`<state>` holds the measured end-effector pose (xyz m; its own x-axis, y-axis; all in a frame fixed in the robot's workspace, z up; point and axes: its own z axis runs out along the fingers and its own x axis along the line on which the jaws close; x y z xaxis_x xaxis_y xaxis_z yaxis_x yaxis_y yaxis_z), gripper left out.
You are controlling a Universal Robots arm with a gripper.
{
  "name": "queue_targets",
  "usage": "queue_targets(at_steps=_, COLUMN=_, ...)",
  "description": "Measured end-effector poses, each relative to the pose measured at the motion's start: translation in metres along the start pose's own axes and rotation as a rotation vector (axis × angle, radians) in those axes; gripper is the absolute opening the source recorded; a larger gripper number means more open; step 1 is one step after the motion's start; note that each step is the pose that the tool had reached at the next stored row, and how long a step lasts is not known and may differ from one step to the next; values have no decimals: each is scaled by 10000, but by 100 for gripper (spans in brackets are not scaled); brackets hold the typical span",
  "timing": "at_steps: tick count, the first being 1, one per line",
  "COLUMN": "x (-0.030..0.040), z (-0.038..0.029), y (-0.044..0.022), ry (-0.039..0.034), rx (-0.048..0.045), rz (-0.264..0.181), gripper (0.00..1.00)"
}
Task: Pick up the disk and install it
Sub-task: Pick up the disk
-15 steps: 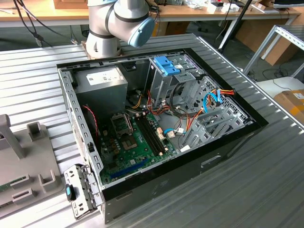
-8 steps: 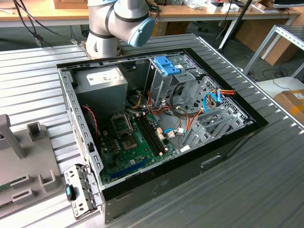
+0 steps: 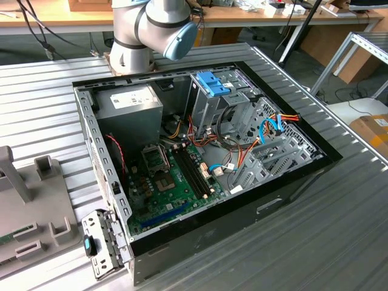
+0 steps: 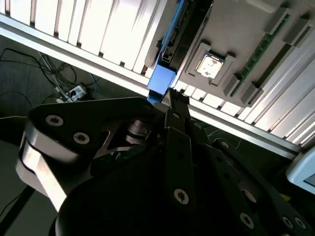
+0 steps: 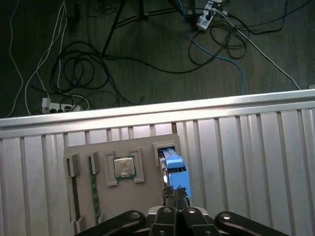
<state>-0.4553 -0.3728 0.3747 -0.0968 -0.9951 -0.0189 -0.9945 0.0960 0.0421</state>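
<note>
- Ribbed metal table carries an open black computer case, lying on its side.
- In the case:
  - grey power-supply box with white sticker in the corner nearest the robot arm's base
  - silver metal cage with blue plastic latch just beside that box
  - green motherboard on the floor of the case
  - red, orange and blue cables running toward the metal bays at the exterior view's right
- Flat grey plastic parts holder sits on the table, close beside the case.
- In the holder's pockets:
  - square silver processor chip, lying flat
  - long green memory stick in a narrow slot
  - the disk, a dark-grey hard drive with light-blue carrier rails, standing on edge in the slot by the processor
- Black gripper is right at the disk's blue end, touching or just short of it. The same shows in the second wrist view: gripper, disk.
- The gripper is closed, not clamped on the disk.
</note>
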Motion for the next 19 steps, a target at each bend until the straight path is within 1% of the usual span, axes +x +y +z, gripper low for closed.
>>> queue_targets(at_steps=2, x=0, z=-1, y=0, ry=2, rx=-2, rz=-1, gripper=11)
queue_targets(at_steps=3, x=0, z=6, y=0, ry=-16, rx=115, rz=-35, gripper=11)
queue_targets(at_steps=4, x=0, z=9, y=0, ry=-20, rx=168, rz=-68, gripper=11)
queue_targets(at_steps=5, x=0, z=10, y=-1, ry=-22, rx=196, rz=-91, gripper=11)
queue_targets(at_steps=19, x=-5, z=12, y=0, ry=-23, rx=199, rz=-113, gripper=11)
